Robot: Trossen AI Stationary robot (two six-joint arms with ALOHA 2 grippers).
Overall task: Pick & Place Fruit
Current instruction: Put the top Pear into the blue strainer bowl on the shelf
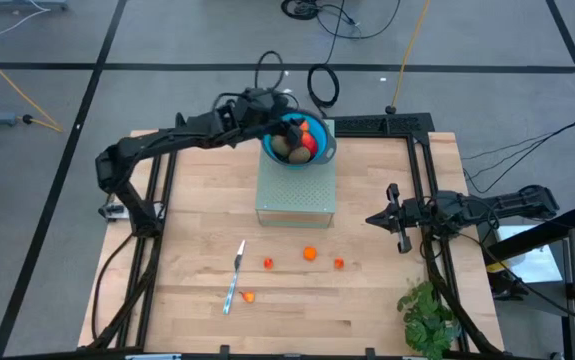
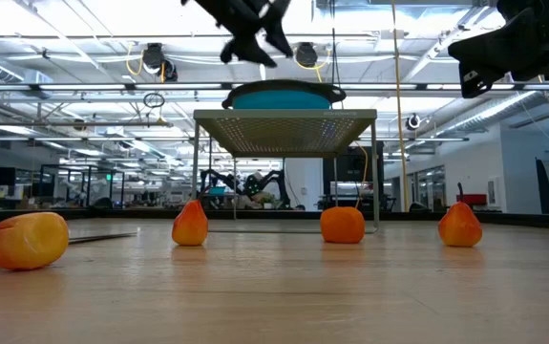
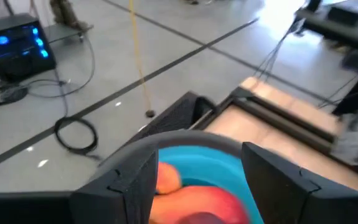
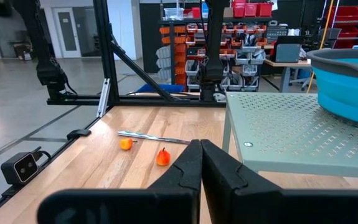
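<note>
A blue bowl (image 1: 319, 150) stands on a pale green perforated stand (image 1: 295, 190) at the table's far middle. In the bowl lie an olive-brown oval fruit (image 1: 294, 154) and a red-orange oblong fruit (image 1: 310, 141). My left gripper (image 1: 289, 127) hovers open just above the bowl's far-left rim. In the left wrist view its two fingers (image 3: 135, 183) stand wide apart, with the red-orange fruit (image 3: 207, 202) lying in the bowl below them. Several tiny orange fruit (image 1: 310, 253) lie on the table's near half. My right gripper (image 1: 395, 218) waits shut at the right side.
A slim silver knife (image 1: 234, 278) lies on the table near the front left, beside one orange piece (image 1: 249, 296). A green leafy plant (image 1: 429, 315) sits at the near right corner. Dark frame rails (image 1: 422, 170) run along both sides of the table.
</note>
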